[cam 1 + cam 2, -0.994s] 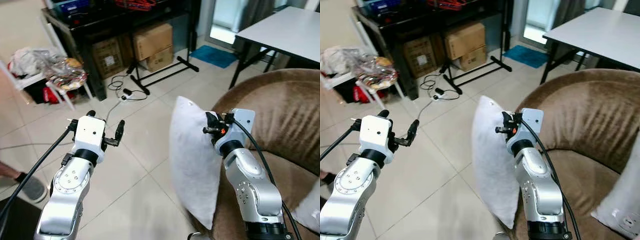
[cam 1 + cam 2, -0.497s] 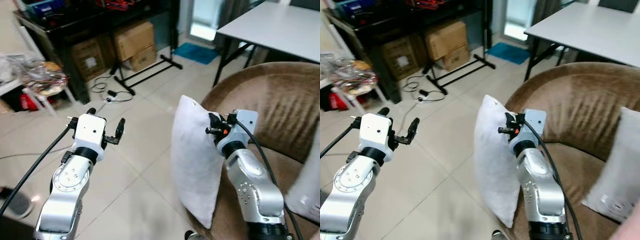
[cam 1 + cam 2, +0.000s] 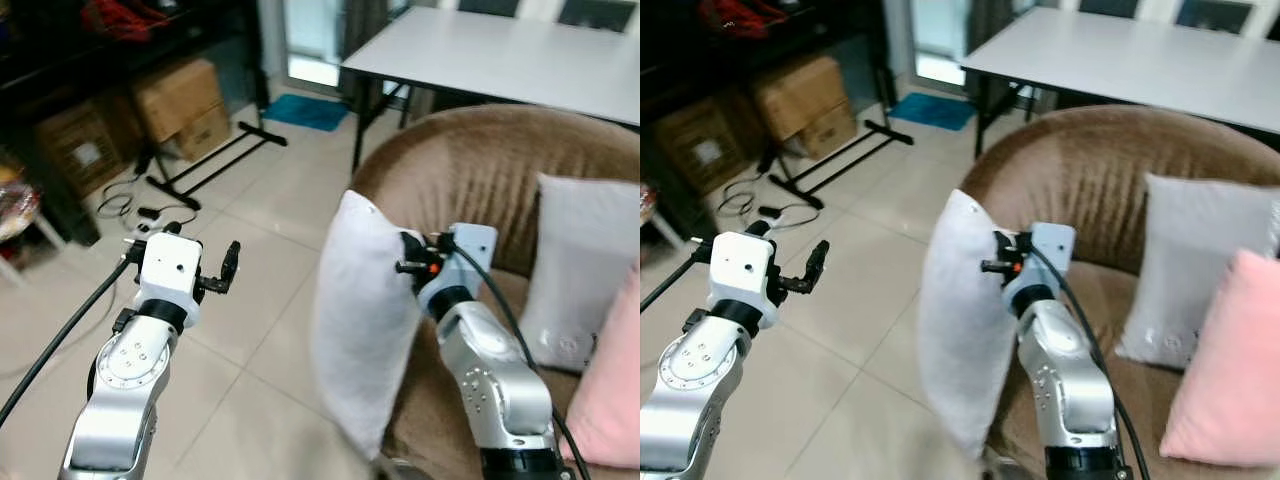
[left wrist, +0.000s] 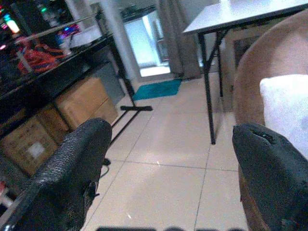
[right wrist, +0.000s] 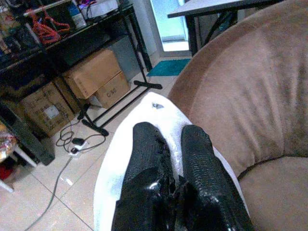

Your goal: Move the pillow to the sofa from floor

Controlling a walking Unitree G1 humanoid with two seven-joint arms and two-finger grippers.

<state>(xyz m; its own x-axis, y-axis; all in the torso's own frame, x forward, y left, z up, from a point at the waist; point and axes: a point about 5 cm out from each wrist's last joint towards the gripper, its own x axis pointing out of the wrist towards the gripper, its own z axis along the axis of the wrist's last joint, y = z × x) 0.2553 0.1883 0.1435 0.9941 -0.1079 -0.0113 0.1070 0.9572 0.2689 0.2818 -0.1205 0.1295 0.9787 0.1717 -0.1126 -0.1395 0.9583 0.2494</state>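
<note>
Up front, in the left eye view, the right gripper (image 3: 412,262) was pinched onto the upper edge of the white pillow (image 3: 360,320), which hung upright from it, clear of the tiled floor (image 3: 260,290) and against the front of the brown sofa (image 3: 480,180) that curved round behind and to the right of that gripper; further right of it, on the seat, a grey cushion (image 3: 580,270) leaned on the backrest with a pink cushion (image 3: 610,390) just beside it, and a white table (image 3: 500,55) stood beyond the sofa; the left gripper (image 3: 215,272) was held out over the floor well to the left of the pillow, its fingers spread and empty, with cardboard boxes (image 3: 180,100) and a tangle of cable (image 3: 130,205) on the floor beyond it; the right eye view showed the same layout, the pillow (image 3: 960,330) hanging just left of the right gripper (image 3: 997,260); in the left wrist view, the two black fingertips (image 4: 72,168) stood wide apart with nothing between them, and ahead of them lay bare tiles, a blue mat (image 4: 156,90) and the table's legs, with a corner of the pillow (image 4: 286,108) by one finger; in the right wrist view, the two fingers (image 5: 147,163) were drawn close together, nipping a fold of the pillow (image 5: 120,163), with the sofa's brown back (image 5: 240,96) rising close beside them
</note>
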